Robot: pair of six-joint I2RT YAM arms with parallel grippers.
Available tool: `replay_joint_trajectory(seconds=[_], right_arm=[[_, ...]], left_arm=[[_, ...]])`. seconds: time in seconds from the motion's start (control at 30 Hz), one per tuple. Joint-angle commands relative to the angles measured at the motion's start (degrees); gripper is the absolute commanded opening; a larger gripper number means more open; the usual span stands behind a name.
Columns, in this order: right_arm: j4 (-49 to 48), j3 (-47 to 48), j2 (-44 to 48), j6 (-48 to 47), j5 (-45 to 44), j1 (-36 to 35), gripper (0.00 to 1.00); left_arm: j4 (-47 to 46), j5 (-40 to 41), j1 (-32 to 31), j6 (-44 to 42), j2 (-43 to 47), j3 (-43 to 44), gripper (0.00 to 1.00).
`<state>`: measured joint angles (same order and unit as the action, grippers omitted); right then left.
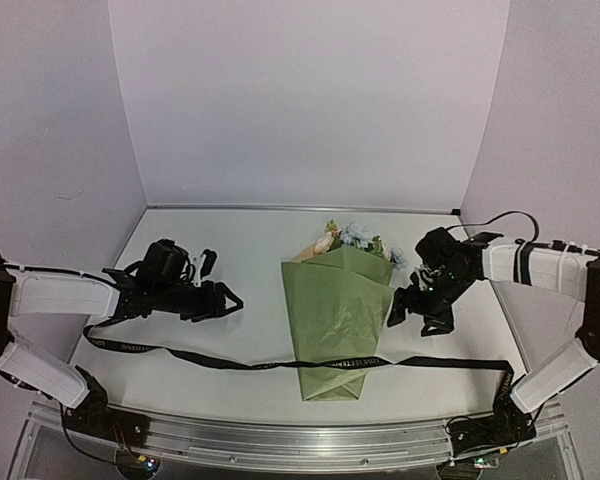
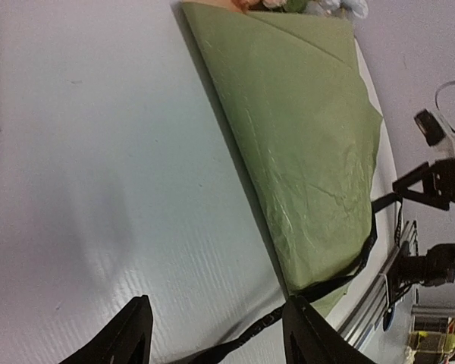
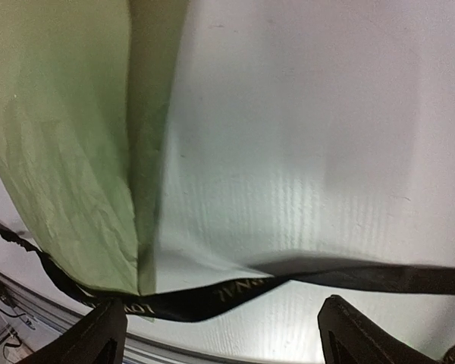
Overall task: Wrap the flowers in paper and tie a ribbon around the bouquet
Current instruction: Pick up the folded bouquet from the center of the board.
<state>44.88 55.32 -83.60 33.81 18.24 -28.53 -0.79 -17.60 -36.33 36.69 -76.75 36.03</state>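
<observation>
The bouquet lies in the middle of the table as a cone of olive-green paper (image 1: pixel 335 310), its narrow end toward me. Pale flowers (image 1: pixel 355 238) show at its far, wide end. The black ribbon (image 1: pixel 230 362) lies flat across the cone's narrow end and trails out to both sides. My left gripper (image 1: pixel 222 282) hovers left of the cone, open and empty. My right gripper (image 1: pixel 415 318) is open beside the cone's right edge. The left wrist view shows the paper (image 2: pixel 303 136), the ribbon (image 2: pixel 250 330) and the open left gripper (image 2: pixel 216 326). The right wrist view shows the paper (image 3: pixel 68 152), the lettered ribbon (image 3: pixel 235 292) and the open right gripper (image 3: pixel 224 326).
A metal rail (image 1: pixel 280 440) runs along the table's near edge, just past the ribbon. White walls close the table at the back and both sides. The right arm (image 2: pixel 440 182) shows beyond the cone in the left wrist view.
</observation>
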Motion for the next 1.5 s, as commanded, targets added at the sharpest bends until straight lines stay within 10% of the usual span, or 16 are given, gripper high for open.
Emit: replay_joint_trajectory(seconds=[0.0,0.63,1.03,1.47], right_arm=[[-11.41,2.43,-5.36,4.01,3.69,-2.86,0.90],[-32.23,-3.33,-16.55,16.62,6.72,-7.79,0.75],[-35.13,-1.93,-18.65,19.70,6.36,-7.77,0.28],[-31.20,8.13,-23.89,16.89,4.78,-7.28,0.18]], left_arm=[[-4.60,-3.71,-4.78,-3.49,-3.10,2.79,0.61],[-4.17,-9.18,-14.33,-8.78,-16.77,10.51,0.57],[0.75,-4.31,-17.45,-12.89,-19.37,12.41,0.57],[2.13,-2.87,-17.79,-15.04,-20.39,11.01,0.53]])
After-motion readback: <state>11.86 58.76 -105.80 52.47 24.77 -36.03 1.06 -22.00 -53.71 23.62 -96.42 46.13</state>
